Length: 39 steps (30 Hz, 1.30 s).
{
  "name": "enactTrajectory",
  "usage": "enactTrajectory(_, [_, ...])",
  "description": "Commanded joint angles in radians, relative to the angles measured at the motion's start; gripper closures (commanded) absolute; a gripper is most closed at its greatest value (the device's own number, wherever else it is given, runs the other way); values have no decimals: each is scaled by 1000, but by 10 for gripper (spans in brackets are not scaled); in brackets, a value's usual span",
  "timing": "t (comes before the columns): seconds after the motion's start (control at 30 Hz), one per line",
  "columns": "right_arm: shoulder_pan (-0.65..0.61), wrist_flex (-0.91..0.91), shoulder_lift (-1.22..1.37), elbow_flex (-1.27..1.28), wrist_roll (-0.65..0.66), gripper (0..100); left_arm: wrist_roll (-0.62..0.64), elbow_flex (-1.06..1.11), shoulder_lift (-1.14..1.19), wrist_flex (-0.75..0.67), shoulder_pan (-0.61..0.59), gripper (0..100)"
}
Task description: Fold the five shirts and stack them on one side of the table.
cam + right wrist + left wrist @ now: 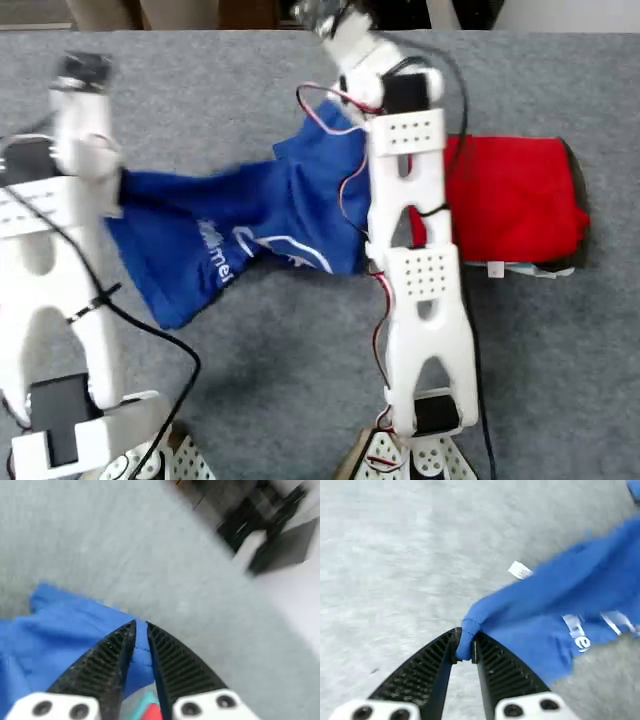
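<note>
Blue shirt [250, 230] is stretched between the two arms over the grey counter [300, 380]. A folded red shirt [510, 200] lies beside it, partly under the right arm. From the left wrist, the left pincer [464, 649] grips a bunched edge of the blue shirt. From the right wrist, the right pincer [141, 630] is nearly closed, pinching a thin blue fold.

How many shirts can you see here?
2 for sure: a blue shirt held between the left gripper and right gripper, a folded red shirt beside it. A pale edge beneath may be more.
</note>
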Motion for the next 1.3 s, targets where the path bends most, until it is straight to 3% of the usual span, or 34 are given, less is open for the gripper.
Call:
enactTrajectory(0.0, [-16,25,-259,-47,-12,995,-3,-229,-16,109,-120,982])
enactTrajectory(0.17, [-56,46,-506,-44,-12,995,18,-420,-16,229,-278,982])
enactTrajectory(0.3, [-140,48,-682,-36,-8,995,60,-511,-16,229,-425,982])
enactTrajectory(0.53, [-302,48,-883,-35,-6,995,58,-565,-45,229,-566,982])
enactTrajectory(0.73, [-371,48,-1009,21,-6,995,71,-559,-189,229,-575,982])
enactTrajectory(0.83, [-384,25,-1107,114,-6,995,143,-559,-277,229,-571,982])
enactTrajectory(1.0, [-387,-84,-1287,303,-6,995,258,-565,-423,229,-571,982])
enactTrajectory(1.27, [-386,-256,-1480,536,-6,995,308,-559,-653,219,-572,982])
